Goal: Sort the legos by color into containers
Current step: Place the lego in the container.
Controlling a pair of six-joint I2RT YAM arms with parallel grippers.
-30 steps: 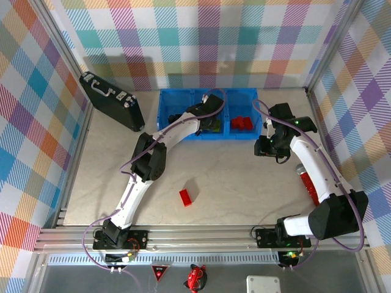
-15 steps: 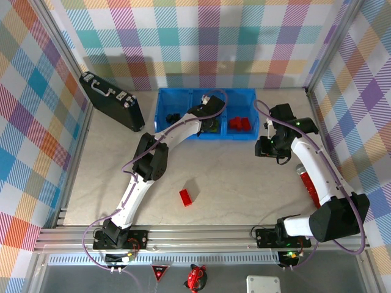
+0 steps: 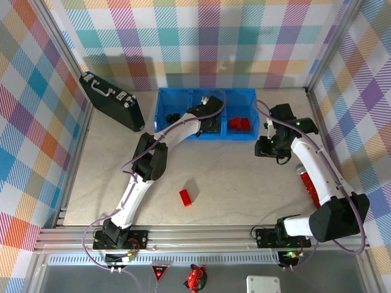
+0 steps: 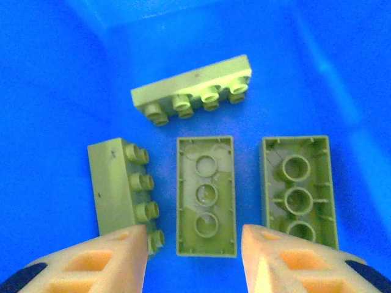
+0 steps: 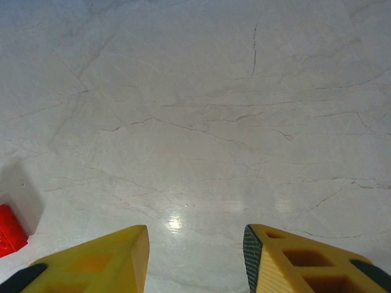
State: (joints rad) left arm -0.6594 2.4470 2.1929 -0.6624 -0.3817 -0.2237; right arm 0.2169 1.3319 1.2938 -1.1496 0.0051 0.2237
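Shifted slightly back over the middle compartment of the blue tray [image 3: 165, 105] since a second ago, the left hand [image 4: 192, 239] is seen with jaws parted and nothing held, above four lime-green bricks [image 4: 206, 195]. One red brick [image 3: 185, 197] is left on the bench [image 3: 244, 183], well apart from both hands toward the near edge, its long axis running roughly near-to-far. It is judged somewhat nearer the left hand; the right hand [image 5: 195, 237] hangs parted and empty over bare bench

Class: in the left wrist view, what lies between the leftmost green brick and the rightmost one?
Another lime-green brick, hollow underside up, touching neither; the left wrist view shows it.
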